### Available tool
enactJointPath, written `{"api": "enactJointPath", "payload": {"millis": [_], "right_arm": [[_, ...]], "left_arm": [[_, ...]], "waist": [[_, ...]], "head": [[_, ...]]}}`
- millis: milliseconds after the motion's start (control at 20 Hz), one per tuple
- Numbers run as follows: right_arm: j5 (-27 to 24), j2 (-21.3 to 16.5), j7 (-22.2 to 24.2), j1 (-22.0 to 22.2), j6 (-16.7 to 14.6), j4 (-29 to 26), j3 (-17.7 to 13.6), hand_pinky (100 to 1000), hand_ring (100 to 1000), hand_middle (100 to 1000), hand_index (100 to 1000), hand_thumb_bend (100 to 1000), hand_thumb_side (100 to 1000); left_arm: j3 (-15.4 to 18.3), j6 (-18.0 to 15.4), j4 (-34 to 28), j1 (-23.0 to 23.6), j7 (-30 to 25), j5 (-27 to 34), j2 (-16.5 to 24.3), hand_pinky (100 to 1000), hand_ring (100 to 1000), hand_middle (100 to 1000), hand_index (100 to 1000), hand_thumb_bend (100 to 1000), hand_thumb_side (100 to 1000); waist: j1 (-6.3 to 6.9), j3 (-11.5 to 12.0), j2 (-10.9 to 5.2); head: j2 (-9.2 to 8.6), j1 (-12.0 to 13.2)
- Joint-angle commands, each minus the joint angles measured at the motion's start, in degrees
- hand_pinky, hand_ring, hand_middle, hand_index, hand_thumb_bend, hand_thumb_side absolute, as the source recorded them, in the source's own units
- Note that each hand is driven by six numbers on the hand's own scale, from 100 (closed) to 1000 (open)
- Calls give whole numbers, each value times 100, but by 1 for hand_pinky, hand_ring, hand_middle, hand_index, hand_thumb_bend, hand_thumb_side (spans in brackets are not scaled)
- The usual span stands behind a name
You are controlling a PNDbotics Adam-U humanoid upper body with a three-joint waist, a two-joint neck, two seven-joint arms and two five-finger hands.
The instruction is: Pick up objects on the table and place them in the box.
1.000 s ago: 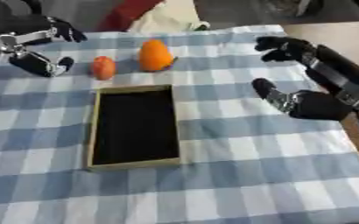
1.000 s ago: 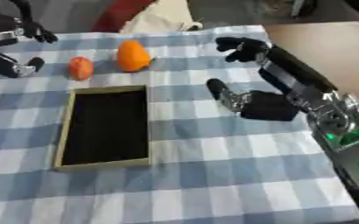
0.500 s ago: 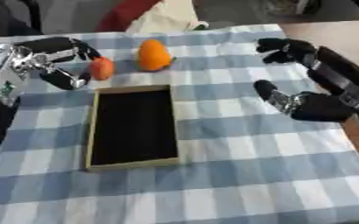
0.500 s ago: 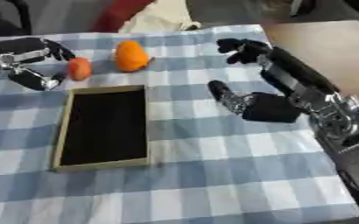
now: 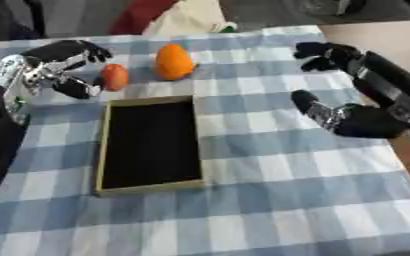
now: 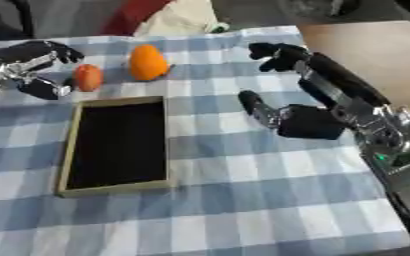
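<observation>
Since a second ago the left hand (image 5: 61,67) has come in from the far left edge to the small reddish-orange round fruit (image 5: 115,76), its fingers spread and bracketing the fruit's left side without closing on it. Just right of that fruit stands the larger orange fruit (image 5: 173,62). Near both lies the shallow rectangular wooden box with a black inside (image 5: 103,150), nothing in it. On the right, the right hand (image 6: 306,120) hangs open above the blue-and-white checked tabletop (image 5: 278,185).
</observation>
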Motion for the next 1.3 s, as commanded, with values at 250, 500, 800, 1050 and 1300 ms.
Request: {"api": "enactJointPath", "payload": {"millis": [250,500,800,1050,1300], "right_arm": [[-43,-75,3,-79,-12,-39,-33,882,844,881,1000,240,724],[-46,-70,-3,-78,-12,-36,-35,882,844,881,1000,240,724],[-49,-65,-9,-83,-8,-23,-35,882,844,881,1000,233,730],[-57,-61,-17,-86,-6,-16,-37,882,844,881,1000,230,732],[-58,-60,-19,-89,-4,-11,-39,882,844,881,1000,228,732]], "left_arm": [[49,25,123,-97,-72,-179,-11,876,840,813,938,100,201],[57,3,137,-66,-173,-276,-38,865,832,808,934,100,190],[32,13,74,-36,325,-438,-64,766,682,621,785,100,122],[6,60,-29,-10,1347,-650,-59,641,477,385,542,100,149],[-7,49,-134,-19,2103,-639,-1,605,421,270,439,100,247]], "waist": [[-7,-31,-64],[-6,-40,-41],[-6,-44,-27],[-11,-40,-29],[-21,-29,-39]], "head": [[33,20],[31,18],[25,21],[19,25],[10,26]]}}
